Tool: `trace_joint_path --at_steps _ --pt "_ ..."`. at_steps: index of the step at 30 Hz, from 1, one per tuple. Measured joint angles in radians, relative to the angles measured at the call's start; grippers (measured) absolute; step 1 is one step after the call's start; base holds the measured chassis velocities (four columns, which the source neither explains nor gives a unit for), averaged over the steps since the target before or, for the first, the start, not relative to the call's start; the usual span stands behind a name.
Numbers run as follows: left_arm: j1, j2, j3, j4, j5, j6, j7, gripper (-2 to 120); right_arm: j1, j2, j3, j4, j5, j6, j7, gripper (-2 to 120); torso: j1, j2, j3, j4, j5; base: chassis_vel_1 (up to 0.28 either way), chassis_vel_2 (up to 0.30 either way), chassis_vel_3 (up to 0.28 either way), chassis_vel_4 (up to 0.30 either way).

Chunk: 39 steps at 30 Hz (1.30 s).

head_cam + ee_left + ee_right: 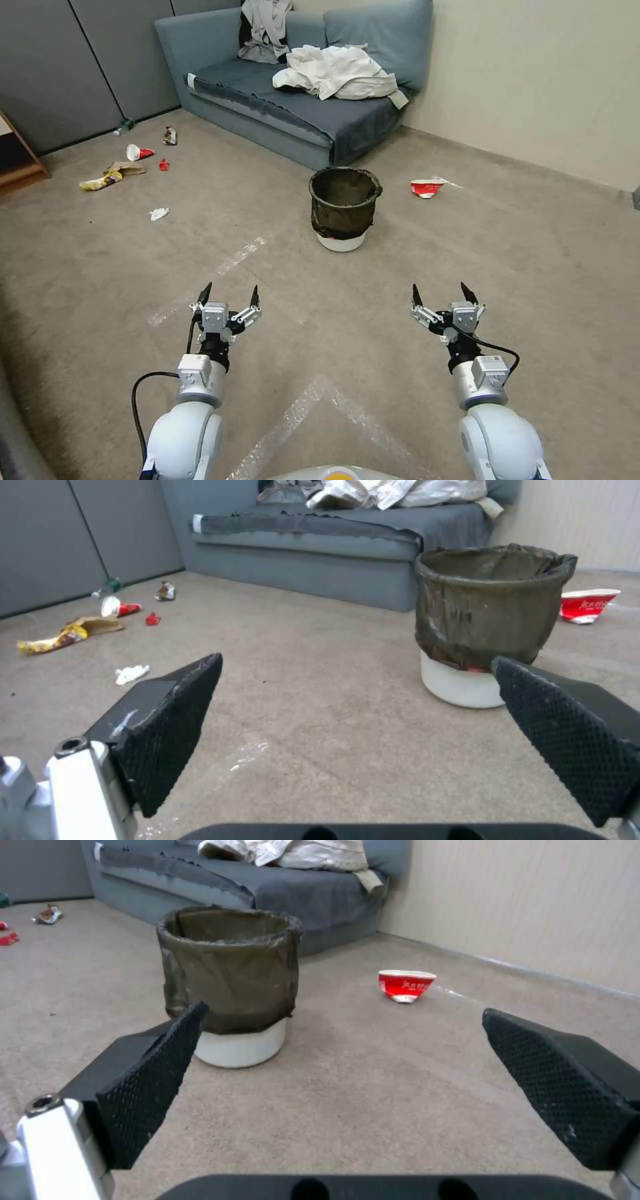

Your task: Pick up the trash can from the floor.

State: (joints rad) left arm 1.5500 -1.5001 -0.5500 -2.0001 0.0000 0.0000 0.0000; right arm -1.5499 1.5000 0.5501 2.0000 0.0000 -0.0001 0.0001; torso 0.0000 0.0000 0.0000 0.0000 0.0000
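The trash can [345,208] stands upright on the floor [400,280], in front of the blue-grey sofa [293,80] and near its corner, roughly centred ahead of the robot. Its dark bag is folded over the rim and hangs down most of the outside, so only a band of white plastic shows at the base (the bag looks wrinkled and a bit dusty). Both arms are held out low over the carpet, well short of the can, and neither touches anything. The left gripper [229,295] hovers to the left of the can's line, its two black fingers spread apart with nothing between them; from its wrist camera the can [490,622] appears beyond the textured pads [167,730]. The right gripper [443,294] hovers to the right, fingers likewise spread wide and empty, and its wrist camera sees the can [230,980] standing off past one finger. A crushed red-and-white paper cup [427,187] lies on the carpet just beyond and to the right of the can, apart from it. Farther off to the left, near the dark wall panels, there is a scatter of litter [127,167]: another cup, wrappers, a crumpled white scrap. Pale clothes [337,72] are heaped on the sofa seat. Faint whitish tape marks [233,260] cross the carpet between the robot and the can.
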Motion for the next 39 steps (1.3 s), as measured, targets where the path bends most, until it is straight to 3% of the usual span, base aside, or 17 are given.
trace_joint_path --at_steps 39 --pt "0.0 0.0 0.0 0.0 0.0 0.0 0.0 100 0.0 0.0 0.0 0.0 0.0 0.0 0.0 100 0.0 0.0 0.0 0.0 0.0 0.0 0.0 0.0 0.0"
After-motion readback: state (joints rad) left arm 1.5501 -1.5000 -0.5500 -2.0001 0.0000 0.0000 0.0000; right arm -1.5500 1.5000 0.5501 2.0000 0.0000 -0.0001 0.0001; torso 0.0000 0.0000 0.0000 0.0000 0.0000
